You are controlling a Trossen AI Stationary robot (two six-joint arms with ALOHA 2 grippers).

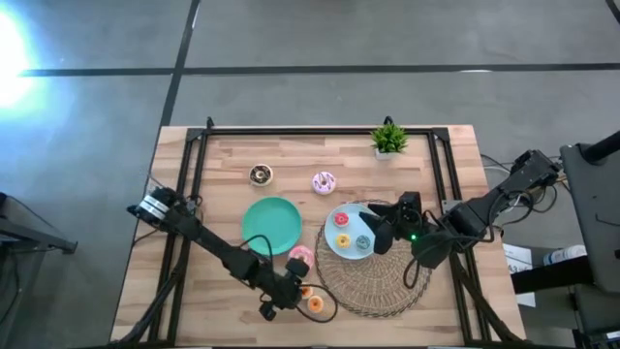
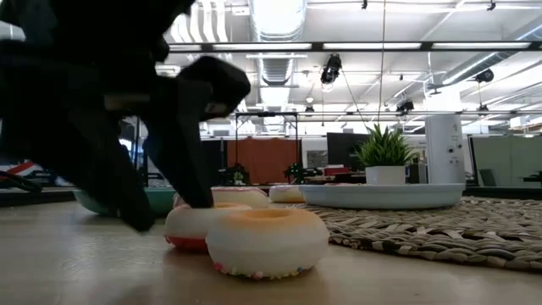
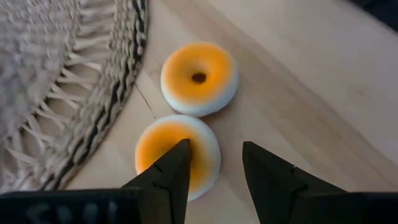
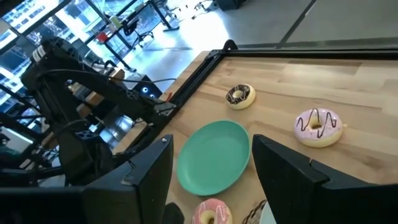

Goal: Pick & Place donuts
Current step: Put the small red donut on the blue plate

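Two small orange-topped donuts lie flat on the wood beside the woven mat, one [image 3: 199, 78] farther from my left gripper and one [image 3: 155, 149] right under it. My left gripper [image 3: 214, 155] is open and low over the table near the front edge [image 1: 276, 302]. One finger stands over the middle of the nearer donut, the other outside its rim. My right gripper [image 4: 211, 146] is open above the light-blue plate [image 1: 334, 247], which holds small red [image 1: 341, 219] and orange [image 1: 343, 239] donuts. A pink donut [image 1: 300, 257], another pink one [image 1: 324, 181] and a brown one [image 1: 260, 174] lie on the table. My left gripper has one fingertip [image 3: 180, 155] over the hole of the nearer orange donut [image 2: 190, 227] and the other finger [image 3: 261, 162] outside its rim. I cannot tell whether either touches it. The fingers point down from above. The donut lies flat on the table.
A green plate [image 1: 271, 223] lies left of the round woven mat [image 1: 373, 281], which bears the light-blue plate. A small potted plant [image 1: 389, 141] stands at the far edge. A black frame [image 1: 320, 131] runs along the table's far and side edges.
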